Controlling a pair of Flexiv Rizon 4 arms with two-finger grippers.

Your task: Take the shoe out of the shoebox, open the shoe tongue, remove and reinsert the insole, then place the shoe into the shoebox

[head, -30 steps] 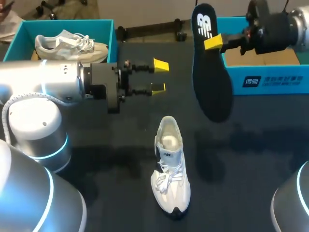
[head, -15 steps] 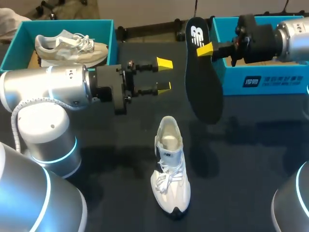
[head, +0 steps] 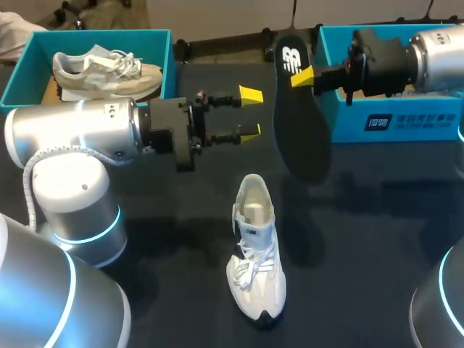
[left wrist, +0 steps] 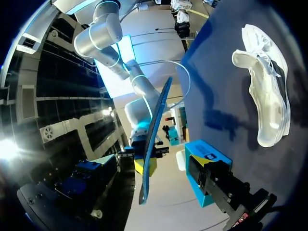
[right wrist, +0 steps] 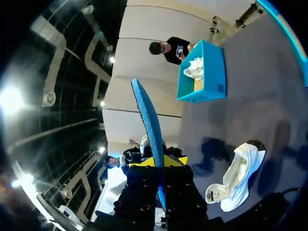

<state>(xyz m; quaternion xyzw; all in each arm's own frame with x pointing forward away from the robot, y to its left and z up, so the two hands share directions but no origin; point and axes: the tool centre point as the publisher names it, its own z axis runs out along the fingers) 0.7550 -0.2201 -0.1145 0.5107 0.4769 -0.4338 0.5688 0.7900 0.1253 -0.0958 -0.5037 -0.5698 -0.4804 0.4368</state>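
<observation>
On the black, perhaps cloth-covered table (head: 377, 239) stands a white shoe (head: 255, 250).

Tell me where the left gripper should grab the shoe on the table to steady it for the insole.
Probably across the laced midfoot of the shoe, coming down from above with the open left gripper. The shoe stands upright on its sole, narrow there, and that leaves the heel opening free for the insole.

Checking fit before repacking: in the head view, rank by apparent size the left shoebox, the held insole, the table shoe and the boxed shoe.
1. left shoebox
2. insole and table shoe: alike in length; the insole is held up nearer the camera, so unranked
3. boxed shoe: looks smallest, also farthest
</observation>
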